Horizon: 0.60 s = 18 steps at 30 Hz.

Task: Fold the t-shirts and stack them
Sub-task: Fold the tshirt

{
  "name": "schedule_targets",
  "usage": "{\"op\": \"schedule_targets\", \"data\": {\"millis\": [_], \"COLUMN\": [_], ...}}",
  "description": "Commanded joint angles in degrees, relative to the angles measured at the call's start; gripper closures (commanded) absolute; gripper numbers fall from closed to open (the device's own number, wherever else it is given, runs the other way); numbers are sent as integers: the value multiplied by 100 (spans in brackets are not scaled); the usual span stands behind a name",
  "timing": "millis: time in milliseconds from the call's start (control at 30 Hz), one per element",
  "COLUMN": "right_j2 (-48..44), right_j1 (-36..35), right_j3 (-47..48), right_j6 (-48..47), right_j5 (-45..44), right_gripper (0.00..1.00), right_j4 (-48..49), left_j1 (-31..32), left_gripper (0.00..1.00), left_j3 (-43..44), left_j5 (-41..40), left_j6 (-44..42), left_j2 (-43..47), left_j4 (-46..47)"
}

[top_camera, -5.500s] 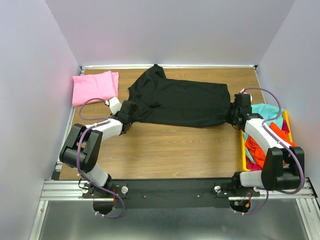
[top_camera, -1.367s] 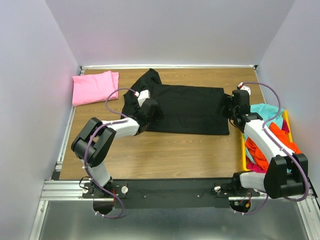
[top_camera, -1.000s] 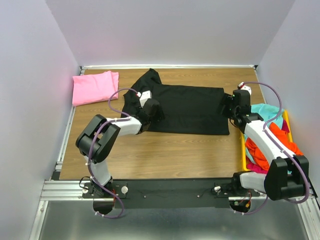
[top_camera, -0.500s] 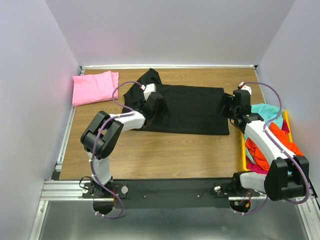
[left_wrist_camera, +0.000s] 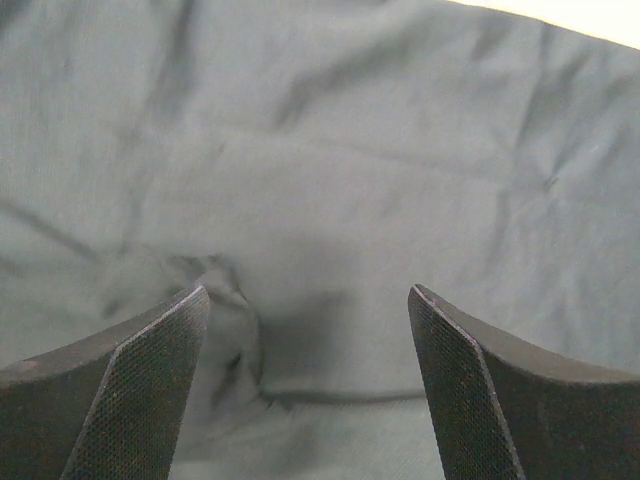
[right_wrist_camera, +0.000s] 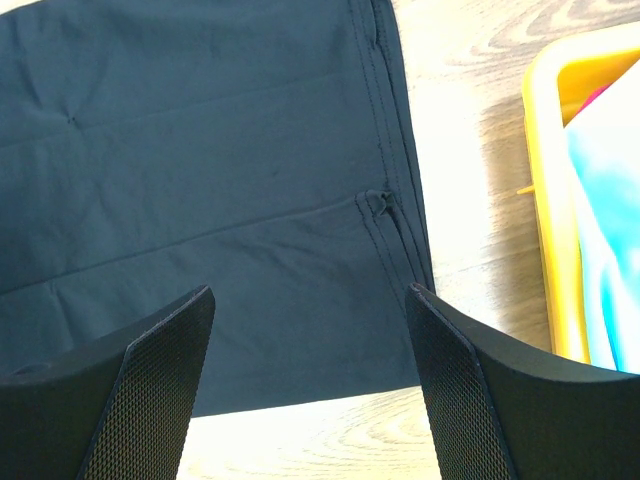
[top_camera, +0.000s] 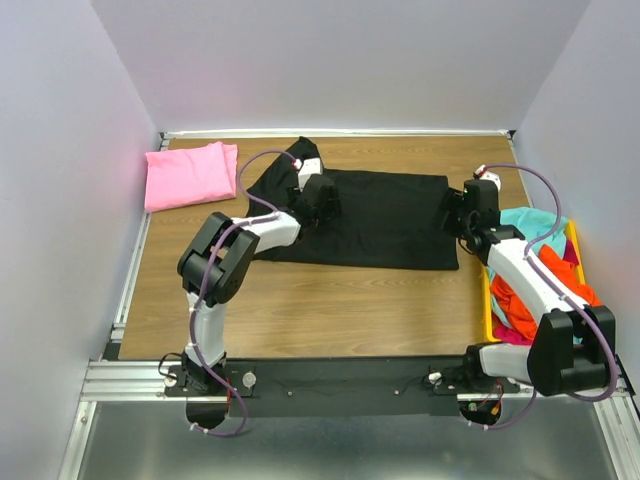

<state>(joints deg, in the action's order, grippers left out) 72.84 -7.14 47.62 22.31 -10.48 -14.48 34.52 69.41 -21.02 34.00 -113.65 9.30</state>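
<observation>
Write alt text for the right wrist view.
A black shirt lies flat on the wooden table, its hemmed edge running down the frame. The open right gripper hovers over it, holding nothing. At the right edge, a yellow bin holds teal cloth.

You have a wood-grain desk (top_camera: 330,310) boxed in on three sides by pale lilac walls (top_camera: 340,60). At its right edge sits a yellow bin (top_camera: 487,300), lying lengthwise along that edge. A black mounting bar (top_camera: 340,385) crosses the near edge.
</observation>
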Motion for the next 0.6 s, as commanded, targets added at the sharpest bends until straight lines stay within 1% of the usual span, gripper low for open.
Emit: {"op": "schedule_targets", "data": {"millis": [0, 167, 267, 400, 467, 567], "right_j2": [81, 143, 187, 213, 205, 222], "right_j1": [-33, -33, -25, -25, -25, -25], "right_j3": [-7, -7, 2, 11, 2, -24], "right_j6": [-95, -95, -77, -95, -95, -95], "right_j5": [-138, -156, -147, 2, 99, 195], "right_gripper": [16, 16, 16, 16, 16, 16], "right_j4": [77, 77, 86, 138, 165, 226], "left_j1": [-16, -16, -7, 11, 11, 11], "left_gripper": [11, 11, 11, 11, 11, 12], "left_j3": [266, 451, 416, -5, -129, -16], "left_j5": [-210, -122, -122, -481, -815, -1009], "left_j6": [-358, -613, -631, -482, -386, -315], "left_j2": [-202, -360, -246, 342, 596, 520], "left_j4": [-42, 1, 19, 107, -24, -367]}}
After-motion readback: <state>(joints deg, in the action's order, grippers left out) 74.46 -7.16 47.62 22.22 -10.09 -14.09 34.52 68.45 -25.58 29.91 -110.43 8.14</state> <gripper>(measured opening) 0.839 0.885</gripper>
